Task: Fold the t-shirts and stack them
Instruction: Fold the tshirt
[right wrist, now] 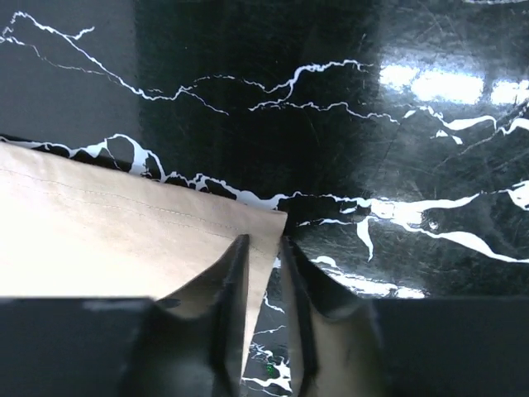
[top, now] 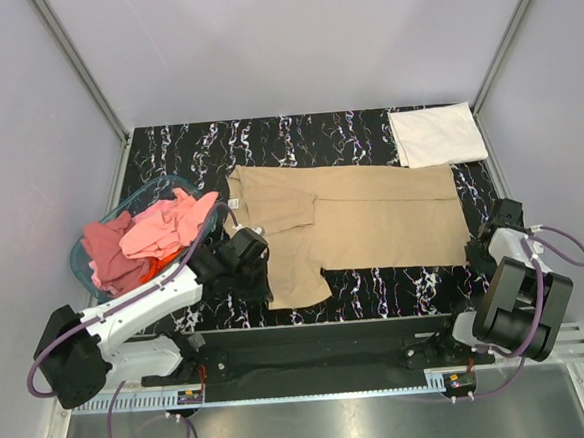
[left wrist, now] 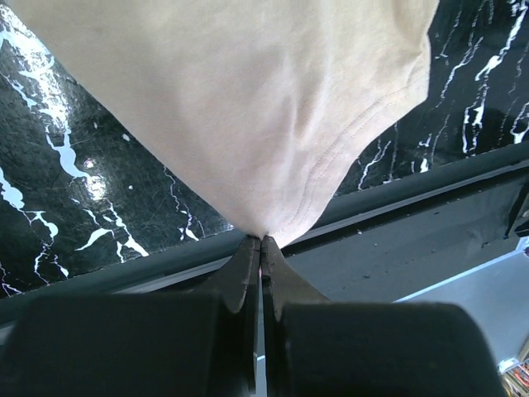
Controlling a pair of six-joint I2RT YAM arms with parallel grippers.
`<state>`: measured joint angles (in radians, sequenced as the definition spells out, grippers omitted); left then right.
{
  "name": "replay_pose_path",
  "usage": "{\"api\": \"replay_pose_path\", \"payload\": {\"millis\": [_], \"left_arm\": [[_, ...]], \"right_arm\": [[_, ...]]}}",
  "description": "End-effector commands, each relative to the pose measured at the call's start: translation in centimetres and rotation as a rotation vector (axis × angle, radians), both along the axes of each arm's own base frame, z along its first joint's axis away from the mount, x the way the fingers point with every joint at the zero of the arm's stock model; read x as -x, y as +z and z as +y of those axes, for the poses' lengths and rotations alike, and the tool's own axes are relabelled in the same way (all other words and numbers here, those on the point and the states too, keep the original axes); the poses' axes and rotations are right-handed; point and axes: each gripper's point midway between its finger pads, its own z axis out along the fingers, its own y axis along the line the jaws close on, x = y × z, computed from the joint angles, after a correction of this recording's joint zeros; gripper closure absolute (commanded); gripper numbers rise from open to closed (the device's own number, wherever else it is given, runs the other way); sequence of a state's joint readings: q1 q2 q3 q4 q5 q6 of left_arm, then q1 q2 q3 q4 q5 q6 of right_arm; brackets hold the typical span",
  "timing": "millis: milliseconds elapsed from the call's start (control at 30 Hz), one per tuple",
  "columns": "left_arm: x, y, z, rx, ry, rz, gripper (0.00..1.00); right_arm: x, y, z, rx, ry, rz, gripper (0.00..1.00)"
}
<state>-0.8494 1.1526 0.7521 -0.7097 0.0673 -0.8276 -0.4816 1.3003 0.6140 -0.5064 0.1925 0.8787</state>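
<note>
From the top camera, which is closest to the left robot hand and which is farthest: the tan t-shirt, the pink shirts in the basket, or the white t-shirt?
1. tan t-shirt: pinched in the left gripper, spread across mid-table.
2. pink shirts: piled in the blue basket, just to the gripper's left.
3. white t-shirt: folded, in the far right corner.

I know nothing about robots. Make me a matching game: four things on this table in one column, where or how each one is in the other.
1. tan t-shirt
2. white t-shirt
3. pink t-shirts
4. left gripper

a. piled in the blue basket
b. shut on tan cloth
c. folded, far right corner
d. spread out mid-table

Pairs: 1-d, 2-c, 3-a, 4-b
</note>
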Motion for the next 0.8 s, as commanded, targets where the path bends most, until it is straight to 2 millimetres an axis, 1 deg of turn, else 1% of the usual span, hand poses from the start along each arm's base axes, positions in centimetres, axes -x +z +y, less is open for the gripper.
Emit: {"api": "replay_pose_path", "payload": {"millis": [0,33,67,167,267,300,333,467,500,567,600,633,667,700,733,767], "left_arm": [[-1.2,2.8,-1.3,0.077,0.015,-0.064,1.00],[-1.3,3.1,-1.4,0.083,0.014,-0.068,1.00],[-1.2,3.3,-1.5,0.093,0.010,-0.064,1.00],[-1.1,4.2,-2.0,0.127,0.005,-0.066,1.00],[-0.8,5.1,-2.3,0.157,0.003,-0.067,1.00],[-0.7,5.5,-2.5,0.167,0.003,-0.071,1.00],[-0.6,5.7,-2.6,0.174,-0.001,-0.073,1.00],[-0.5,6.2,-3.2,0.188,-0.023,-0.067,1.00],[-0.7,6.6,-3.3,0.190,-0.029,-0.080,1.00],[-1.6,6.3,-3.3,0.161,-0.044,-0.097,1.00],[-2.3,6.3,-3.5,0.148,-0.047,-0.096,1.00],[-3.4,6.2,-3.0,0.138,-0.021,-0.097,1.00],[-4.0,6.2,-2.8,0.134,-0.033,-0.098,1.00],[-5.1,6.2,-2.8,0.129,-0.024,-0.096,1.00],[-6.5,6.4,-2.0,0.125,-0.010,-0.109,1.00],[-7.4,6.5,-1.7,0.115,-0.005,-0.122,1.00]], "right_arm": [[0.7,-1.0,-0.9,0.013,-0.039,0.036,0.80],[0.9,-0.9,-1.2,0.021,-0.044,0.042,0.86],[1.0,-0.8,-1.4,0.023,-0.047,0.038,1.00],[1.3,0.4,-2.7,0.065,-0.044,0.026,1.00],[2.1,2.3,-4.2,0.140,-0.063,0.036,1.00],[2.7,3.1,-4.7,0.178,-0.074,0.052,1.00],[2.6,3.8,-5.2,0.200,-0.084,0.047,1.00],[2.3,5.0,-5.4,0.217,-0.077,0.021,1.00],[1.9,5.0,-5.1,0.205,-0.067,0.007,1.00],[1.3,5.3,-5.0,0.191,-0.053,-0.018,1.00],[0.6,5.4,-4.8,0.180,-0.015,-0.039,1.00],[0.2,5.4,-4.8,0.178,-0.002,-0.049,1.00],[-0.1,5.3,-4.7,0.177,0.022,-0.052,1.00],[-0.8,5.2,-4.6,0.162,0.042,-0.069,1.00],[-1.2,5.3,-4.6,0.156,0.059,-0.082,1.00],[-1.7,5.4,-4.4,0.155,0.086,-0.089,1.00]]}}
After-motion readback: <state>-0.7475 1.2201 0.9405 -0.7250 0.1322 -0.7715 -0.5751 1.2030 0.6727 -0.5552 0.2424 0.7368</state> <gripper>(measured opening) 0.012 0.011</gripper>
